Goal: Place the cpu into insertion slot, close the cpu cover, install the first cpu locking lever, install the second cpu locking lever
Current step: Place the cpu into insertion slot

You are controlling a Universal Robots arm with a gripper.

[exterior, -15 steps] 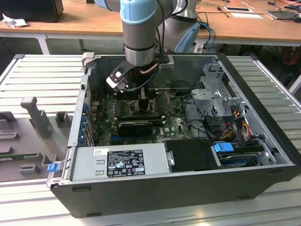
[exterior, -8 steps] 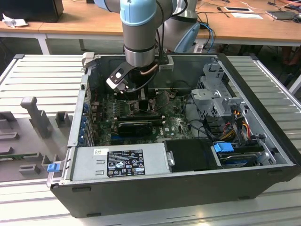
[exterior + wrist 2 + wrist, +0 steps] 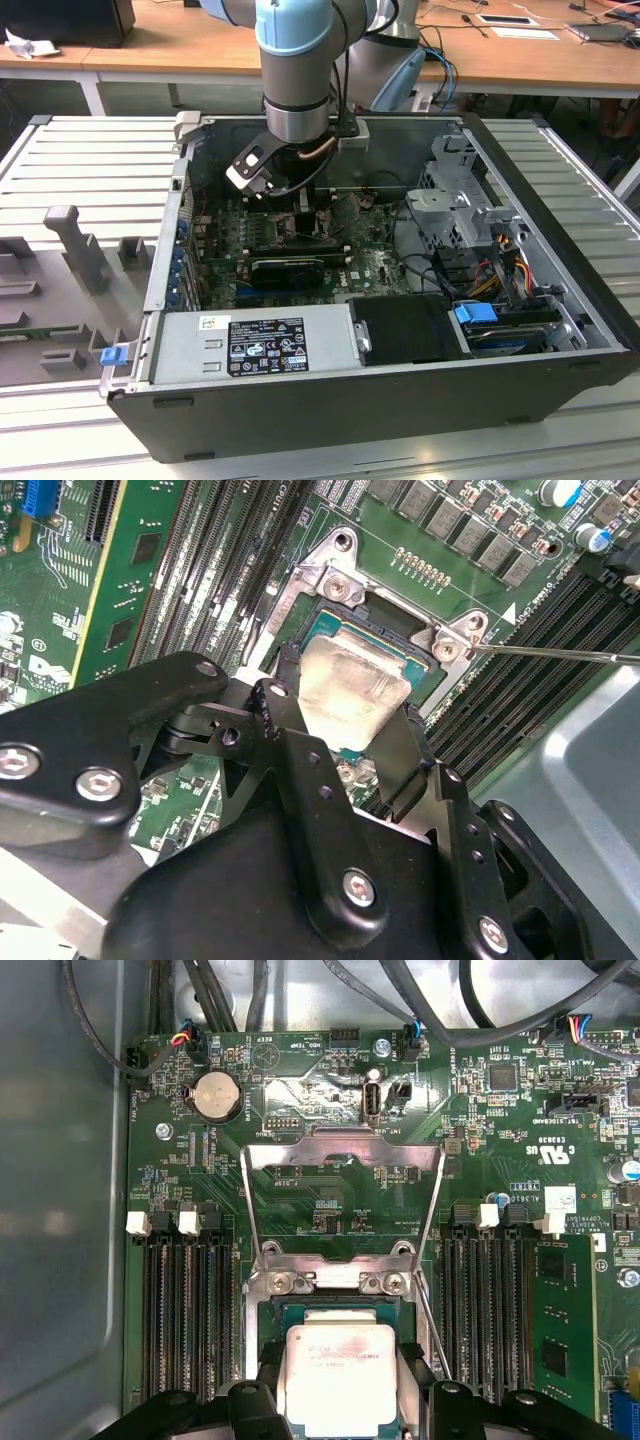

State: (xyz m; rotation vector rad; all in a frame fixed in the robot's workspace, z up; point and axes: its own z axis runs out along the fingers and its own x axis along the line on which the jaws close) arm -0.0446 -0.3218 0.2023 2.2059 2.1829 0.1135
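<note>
So the arm [image 3: 295, 60] is reaching down into the open case [image 3: 400, 400], which sits on a slatted grey tabletop [image 3: 80, 160]. In the exterior view the hand [image 3: 300, 205] is low over the green board [image 3: 375, 265], near the back of the case.

In both wrist views the hand [image 3: 350, 705] has its two black fingers [image 3: 288, 690] clamped on opposite edges of the cpu [image 3: 352, 680], silver top facing up. The cpu is right over the slot [image 3: 385, 615]. I honestly can't tell if it's fully seated or a hair above the contacts.

In the first wrist view the cover [image 3: 345, 1148] is flipped open and standing up off its hinge just beyond the cpu [image 3: 340, 1370], with the board showing through its square opening. One thin lever [image 3: 560, 654] sticks out sideways from the slot corner, not latched.
</note>
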